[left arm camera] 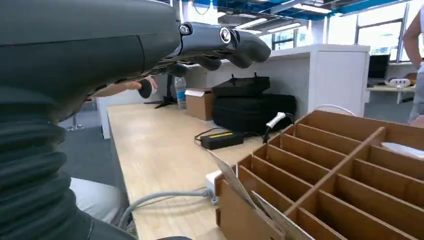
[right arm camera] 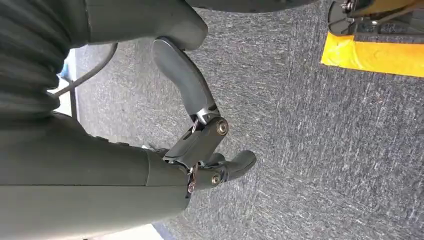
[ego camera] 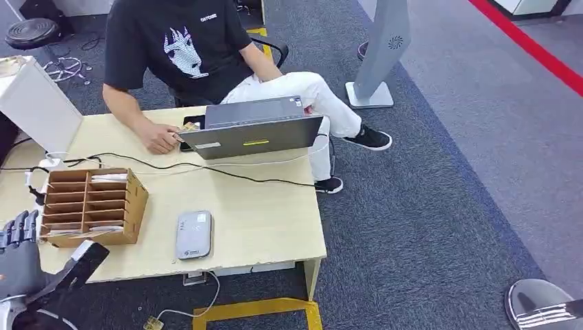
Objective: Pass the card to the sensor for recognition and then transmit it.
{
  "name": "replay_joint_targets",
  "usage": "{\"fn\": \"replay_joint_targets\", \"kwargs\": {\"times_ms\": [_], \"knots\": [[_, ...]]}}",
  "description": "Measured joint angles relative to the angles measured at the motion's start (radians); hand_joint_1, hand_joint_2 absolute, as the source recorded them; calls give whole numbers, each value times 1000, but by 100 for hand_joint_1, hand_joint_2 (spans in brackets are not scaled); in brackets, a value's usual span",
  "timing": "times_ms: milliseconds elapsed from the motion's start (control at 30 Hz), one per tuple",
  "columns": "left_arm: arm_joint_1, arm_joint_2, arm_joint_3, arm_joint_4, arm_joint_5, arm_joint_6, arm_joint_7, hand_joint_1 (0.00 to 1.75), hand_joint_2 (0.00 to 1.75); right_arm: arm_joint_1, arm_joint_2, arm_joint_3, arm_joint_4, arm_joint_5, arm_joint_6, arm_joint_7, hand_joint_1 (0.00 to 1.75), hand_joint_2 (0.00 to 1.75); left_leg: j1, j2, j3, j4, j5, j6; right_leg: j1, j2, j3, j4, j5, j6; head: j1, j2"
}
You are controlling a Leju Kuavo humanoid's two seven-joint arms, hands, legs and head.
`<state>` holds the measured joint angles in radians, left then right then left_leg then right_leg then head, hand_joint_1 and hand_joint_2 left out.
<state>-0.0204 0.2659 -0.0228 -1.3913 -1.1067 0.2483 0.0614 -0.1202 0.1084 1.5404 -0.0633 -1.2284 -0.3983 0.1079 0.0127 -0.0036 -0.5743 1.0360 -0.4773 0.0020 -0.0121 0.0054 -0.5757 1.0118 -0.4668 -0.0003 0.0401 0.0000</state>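
Note:
A wooden slotted box [ego camera: 93, 206] stands on the table's near left part, with white cards [ego camera: 108, 177] lying in some of its slots. A flat grey sensor [ego camera: 193, 234] lies to the right of the box, near the front edge. My left hand [ego camera: 19, 251] hovers at the table's near left corner, just left of the box, fingers spread and holding nothing. In the left wrist view its fingers [left arm camera: 220, 42] stretch out beside the box [left arm camera: 340, 180], where one white card [left arm camera: 401, 149] shows in a slot. My right hand [right arm camera: 200, 150] hangs over grey carpet, loosely open and empty.
A person sits at the far side with a hand by a grey laptop [ego camera: 251, 127]. A black cable [ego camera: 227, 172] crosses the table between laptop and box. A white stand [ego camera: 38, 103] is at the far left. Yellow floor tape [ego camera: 254, 309] marks the front.

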Motion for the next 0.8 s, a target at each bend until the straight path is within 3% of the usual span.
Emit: {"fn": "replay_joint_targets", "kwargs": {"times_ms": [800], "knots": [[-133,-44,-68,238,18,53,-34,0,175,-3,-8,0,-19,18,-10,-13,0,175,0,0,0,0,0,0,0,0,0,0,0,0,0,0]]}}
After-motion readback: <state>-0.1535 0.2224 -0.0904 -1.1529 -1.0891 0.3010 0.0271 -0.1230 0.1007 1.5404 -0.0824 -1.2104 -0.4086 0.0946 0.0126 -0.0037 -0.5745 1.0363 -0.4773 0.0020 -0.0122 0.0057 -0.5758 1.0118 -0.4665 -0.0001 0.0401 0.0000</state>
